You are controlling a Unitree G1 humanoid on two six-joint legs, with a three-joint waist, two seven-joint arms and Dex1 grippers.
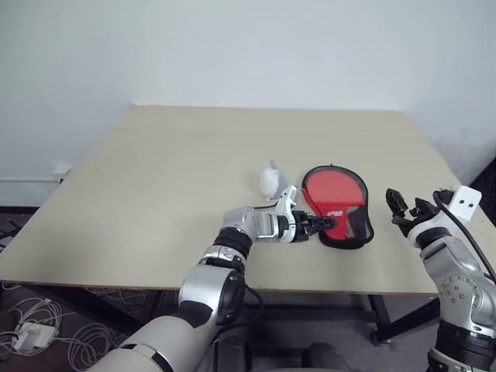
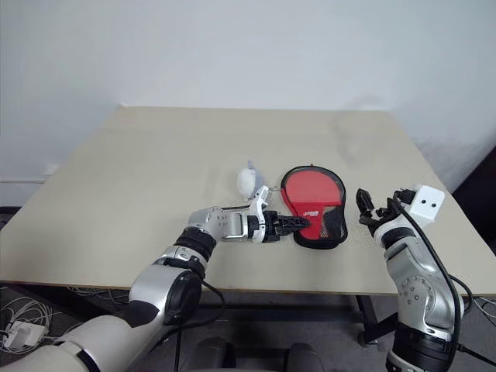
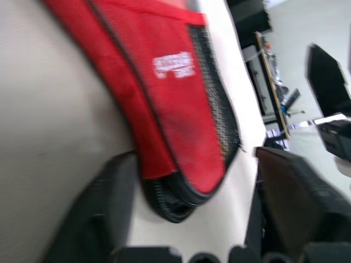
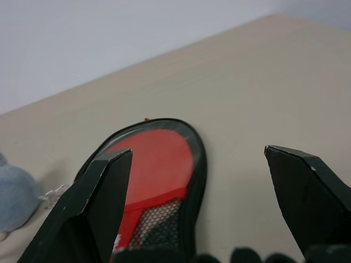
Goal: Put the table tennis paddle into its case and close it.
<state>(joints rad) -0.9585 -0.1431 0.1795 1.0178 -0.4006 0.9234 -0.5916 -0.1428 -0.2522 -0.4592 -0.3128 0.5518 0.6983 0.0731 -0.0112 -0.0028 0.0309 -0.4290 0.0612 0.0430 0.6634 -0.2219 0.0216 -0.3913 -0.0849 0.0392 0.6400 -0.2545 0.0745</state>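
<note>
Here, on a pale wooden table [image 1: 155,201] set against a white wall, a small whitish-grey lump [image 1: 269,180] sits near the centre, just beside my left arm. My left pincer [image 1: 325,224] reaches across from the left, its black fingers part open and standing on either side of the narrow near end of the case [image 1: 341,203]; whether they truly pinch the fabric I cannot tell. The case lies flat near the table's front edge, red with small white print, black piping and black mesh along its right side. Through its rounded upper part shows a round red face, seemingly the table tennis paddle [image 4: 156,159] lying inside, though no handle can be made out. Further right, my right pincer [image 1: 409,209] hovers above the table's front right edge, well apart from the case, fingers spread wide and holding nothing.
</note>
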